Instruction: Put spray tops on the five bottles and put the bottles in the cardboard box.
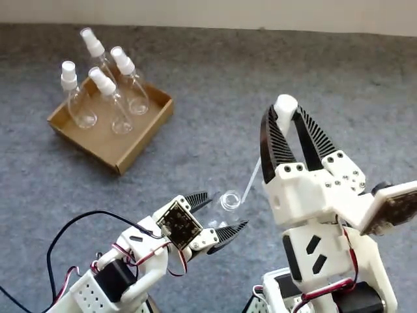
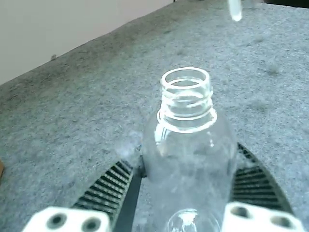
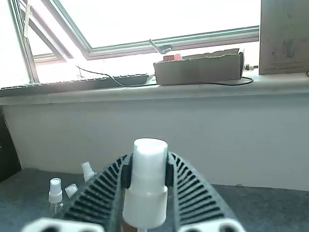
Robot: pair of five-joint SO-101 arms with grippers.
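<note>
The left gripper (image 1: pixel 225 212) is clamped on the body of the bottle (image 2: pixel 188 159), 1 finger on each side; the threaded neck (image 2: pixel 186 96) stands free past the fingertips and has no top on it, which is presumably why the grasp sits low, leaving the threads bare for the cap. In the high view the open mouth is turned up and toward the other arm; whether the bottle's base rests on the grey table (image 1: pixel 215 85) cannot be told.

The right gripper (image 1: pixel 285 116) is closed on the white spray top (image 1: pixel 285 104), pinching its head between the 2 ribbed fingers; the thin tube (image 1: pixel 251 179) hangs free below it, slanting down toward the bottle's mouth, with its end near the rim but not yet inside. Gripping the head leaves the tube and the collar clear, so the tube can likely be threaded in first and the cap then seated.

The cardboard box (image 1: pixel 148 137) sits well apart at the far left of the table; 4 capped bottles (image 1: pixel 112 101) stand in it, close together, so this looks like bottle 5 of 5. The step in hand seems to be lining the tube up with the mouth; the risk is the flexible tube catching on the rim.
</note>
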